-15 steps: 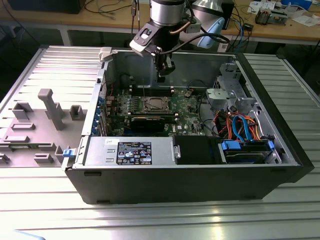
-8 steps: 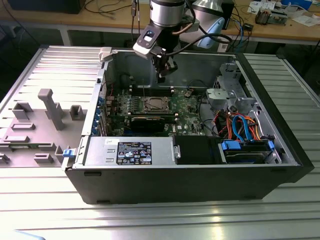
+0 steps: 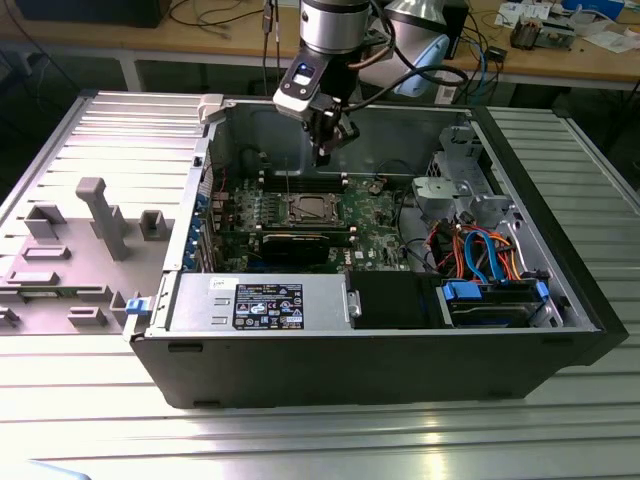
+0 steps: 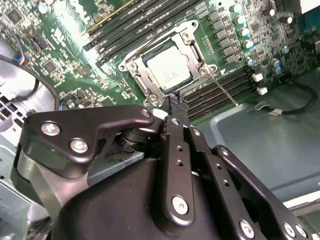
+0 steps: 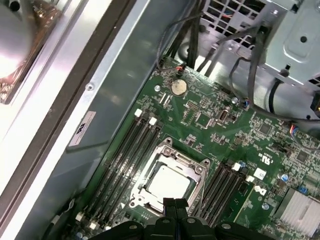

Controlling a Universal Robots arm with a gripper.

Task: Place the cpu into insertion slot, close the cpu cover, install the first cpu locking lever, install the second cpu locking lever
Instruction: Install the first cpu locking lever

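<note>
Inside the open computer case [image 3: 400,330], the cpu [image 4: 167,67] lies in the insertion slot [image 4: 131,66] on the green motherboard. Its silvery top also shows in the first wrist view [image 5: 170,182] and the exterior view [image 3: 305,210]. The cpu cover [image 4: 195,47] lies flat around the chip, framing it. One thin locking lever [image 4: 223,91] stands out free from the socket's corner. Another wire lever [image 4: 150,44] runs along the frame's edge. My gripper [image 4: 177,102] hangs above the socket's edge, fingers together and holding nothing. It also appears in the exterior view [image 3: 325,155] and the first wrist view [image 5: 174,202].
Memory slots [image 4: 220,87] flank the socket on both sides. A metal drive cage [image 3: 455,190] with coloured cables [image 3: 480,250] sits at the exterior view's right. A silvery power supply [image 3: 270,300] lines the case front. A grey fixture plate [image 3: 90,240] lies at the exterior view's left.
</note>
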